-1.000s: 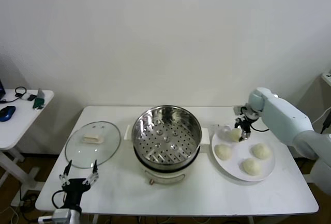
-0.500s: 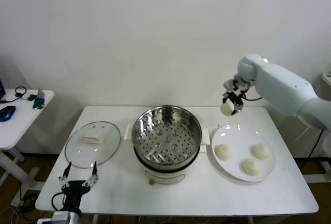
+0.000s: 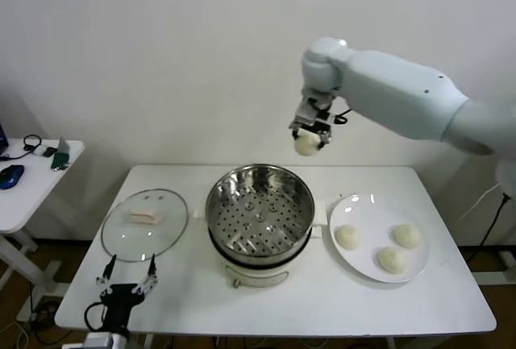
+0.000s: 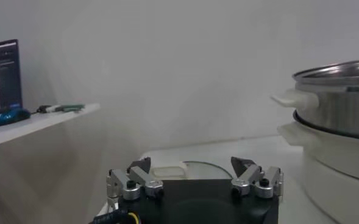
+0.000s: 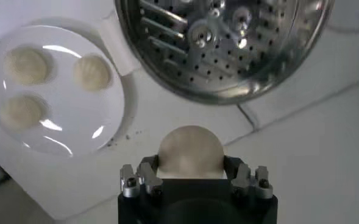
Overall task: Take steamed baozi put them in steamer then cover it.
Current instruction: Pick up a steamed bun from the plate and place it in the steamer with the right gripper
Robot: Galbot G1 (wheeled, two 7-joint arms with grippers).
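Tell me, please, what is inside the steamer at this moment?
Inside the steamer only its perforated metal tray is visible; no bun lies on it. What is under the tray is hidden. One baozi hangs in the right gripper above the far rim; three sit on the plate.

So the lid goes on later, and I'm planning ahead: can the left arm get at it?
Probably yes: the left tool hangs open just before the cover, with nothing between them.

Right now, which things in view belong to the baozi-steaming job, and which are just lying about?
Part of the job:
- baozi held by the right gripper, up behind the steamer
- three baozi on the white plate
- glass cover flat on the table
- left gripper, open, idle

Lying about:
- side table with a mouse and cables
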